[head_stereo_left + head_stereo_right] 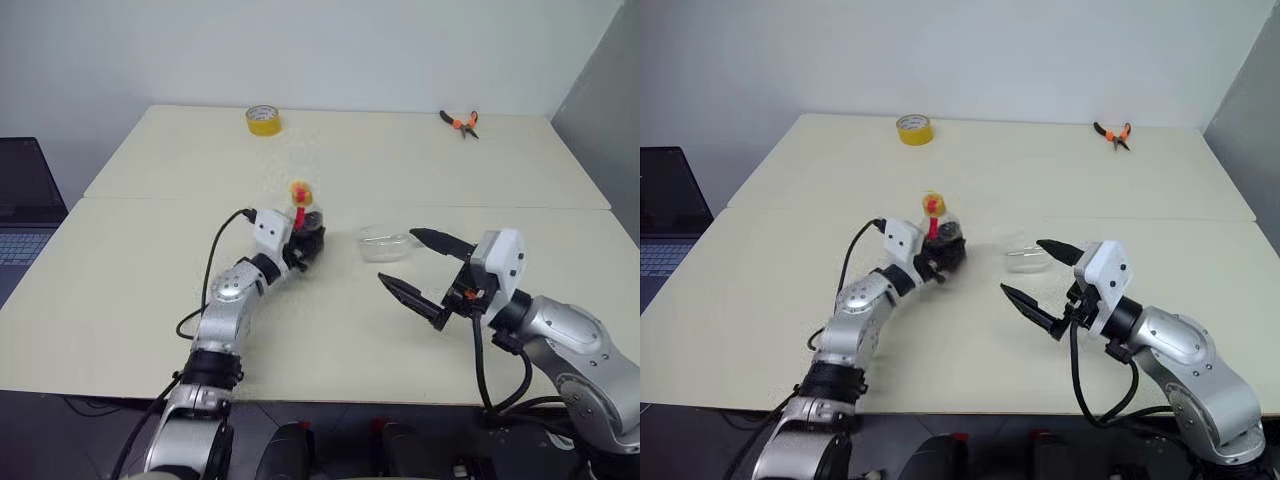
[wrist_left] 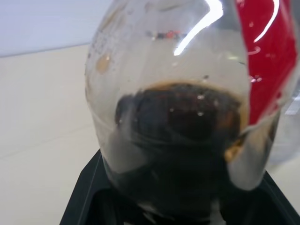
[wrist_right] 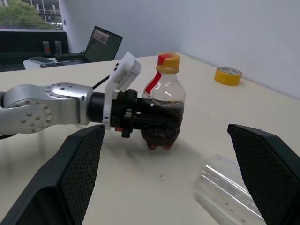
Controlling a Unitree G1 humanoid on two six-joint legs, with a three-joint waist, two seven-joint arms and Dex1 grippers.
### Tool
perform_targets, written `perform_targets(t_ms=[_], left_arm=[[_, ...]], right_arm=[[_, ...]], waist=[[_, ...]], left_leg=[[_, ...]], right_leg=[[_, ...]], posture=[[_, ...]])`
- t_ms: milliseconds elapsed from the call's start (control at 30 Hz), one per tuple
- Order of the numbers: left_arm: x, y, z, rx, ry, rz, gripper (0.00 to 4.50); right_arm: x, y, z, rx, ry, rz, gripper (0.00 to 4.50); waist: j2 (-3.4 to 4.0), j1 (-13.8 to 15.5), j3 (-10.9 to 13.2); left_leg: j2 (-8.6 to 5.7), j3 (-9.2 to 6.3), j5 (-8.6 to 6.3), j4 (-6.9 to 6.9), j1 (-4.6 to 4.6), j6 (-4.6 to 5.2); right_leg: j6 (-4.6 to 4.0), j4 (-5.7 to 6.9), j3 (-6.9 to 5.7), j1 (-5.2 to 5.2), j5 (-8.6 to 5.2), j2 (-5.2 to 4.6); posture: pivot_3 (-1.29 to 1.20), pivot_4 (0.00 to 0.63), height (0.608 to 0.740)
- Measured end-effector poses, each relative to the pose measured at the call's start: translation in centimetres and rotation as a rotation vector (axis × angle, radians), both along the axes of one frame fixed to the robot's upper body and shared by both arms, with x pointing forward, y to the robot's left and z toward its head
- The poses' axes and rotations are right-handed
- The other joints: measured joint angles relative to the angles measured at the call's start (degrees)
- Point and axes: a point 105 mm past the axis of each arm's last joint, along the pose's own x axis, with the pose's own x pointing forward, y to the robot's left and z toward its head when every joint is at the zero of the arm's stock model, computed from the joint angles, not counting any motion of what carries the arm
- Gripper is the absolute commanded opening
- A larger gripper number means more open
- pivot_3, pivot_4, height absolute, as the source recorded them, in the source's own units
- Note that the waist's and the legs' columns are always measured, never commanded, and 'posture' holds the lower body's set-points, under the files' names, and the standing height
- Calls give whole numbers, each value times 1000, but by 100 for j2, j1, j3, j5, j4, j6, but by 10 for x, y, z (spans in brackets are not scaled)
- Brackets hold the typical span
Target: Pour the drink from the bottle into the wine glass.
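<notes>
The bottle is held upright just above the table near its middle, with a yellow-orange cap and a red label strip. The dark drink fills its lower half. My left gripper is shut on the bottle's lower body, its black fingers pressed against both sides. The wine glass lies on its side just right of the bottle; its stem is hard to make out. My right gripper hovers open right beside the glass, nothing between its fingers.
A yellow tape roll sits at the far edge of the table. Orange-handled pliers lie at the far right. A laptop stands off the table's left side. A seam runs across the table behind the bottle.
</notes>
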Motion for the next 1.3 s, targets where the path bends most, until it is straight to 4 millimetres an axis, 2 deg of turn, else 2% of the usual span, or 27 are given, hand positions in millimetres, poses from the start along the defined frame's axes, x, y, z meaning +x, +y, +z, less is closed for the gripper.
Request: perform_targets(t_ms=[100,200,267,400,733,1000,1167,1267,1300], left_arm=[[-17,-17,-6,37,26,-96,1922],[-41,-45,-12,85,43,-247,1922],[-47,-53,-12,97,40,-291,1922],[-47,-53,-13,127,35,-292,1922],[-47,-62,-12,139,26,-323,1922],[-56,-69,-14,137,42,-412,1848],[-55,-70,-12,144,36,-427,1848],[-56,-71,-12,144,37,-434,1848],[-56,-71,-12,144,37,-435,1848]], right_arm=[[2,1,3,22,3,-36,4500],[15,9,21,84,-19,-117,4500],[17,14,23,79,-11,-122,4500],[21,20,20,74,35,-139,4500],[15,36,10,50,135,-76,4500],[15,35,10,48,143,-74,4500],[16,30,9,46,148,-85,4500],[17,27,9,44,149,-95,3902],[17,27,7,40,152,-99,3541]], waist=[[0,1,0],[5,-14,3],[5,-5,3],[5,3,3],[6,0,3],[6,-2,3],[6,-2,3],[6,-2,3],[6,-2,3]], left_leg=[[1,0,0,1,1,1],[0,-1,0,-1,3,0],[0,-2,0,-1,1,0],[-2,0,-1,-1,-1,2],[-2,-1,-1,-2,-3,3],[-2,-1,-2,-2,-3,3],[-2,-1,-2,-2,-3,4],[-2,-1,-2,-3,-3,4],[-2,-1,-2,-3,-4,4]], right_leg=[[0,1,0,0,0,1],[-1,7,1,-2,-1,2],[-1,3,0,-2,-1,2],[-1,0,1,-2,-1,1],[-1,-1,0,-4,-1,2],[-1,-2,0,-4,-1,2],[-1,-3,0,-3,-1,2],[-1,-4,0,-4,-1,2],[-1,-4,0,-4,-1,2]], posture=[[0,150,740],[0,150,740],[0,150,740],[0,150,740],[0,150,740],[0,150,740],[0,150,740],[0,150,740],[0,150,740]])
